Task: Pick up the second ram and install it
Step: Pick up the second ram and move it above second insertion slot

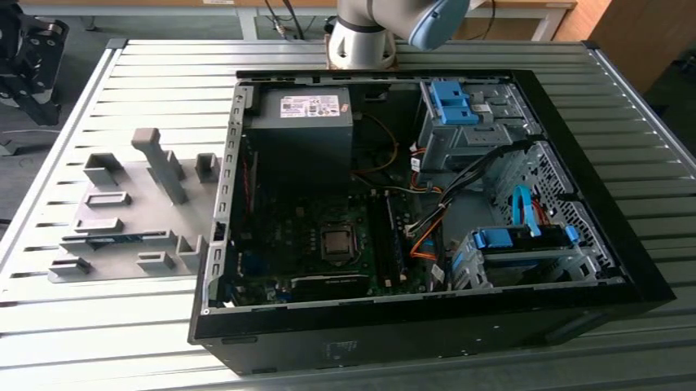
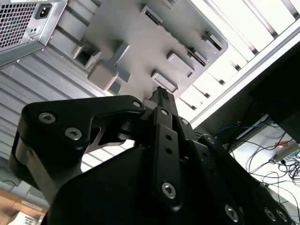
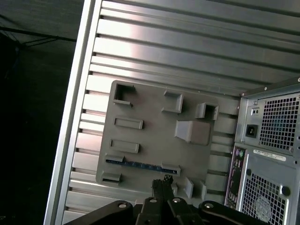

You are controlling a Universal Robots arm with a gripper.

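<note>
The second ram (image 3: pixel 140 165), a thin blue-green stick, lay in a holder on the grey fixture plate (image 3: pixel 154 140), near the plate's edge farthest from the plate's tall post. Two small grey blocks of the plate held it, one at each end. Its long axis ran level and in line with the ribs of the slatted metal table (image 3: pixel 187 47) under the plate, one end pointing at the open computer case (image 3: pixel 272 140) just beside the plate, the other at the table's outer rail. Past that rail the room dropped to dark floor (image 3: pixel 28 117), and loose cables (image 2: pixel 262 150) showed below the table edge in the second wrist view. The gripper (image 3: pixel 161 180) hung over the plate, well apart from it, its black fingers drawn together and holding nothing.
</note>
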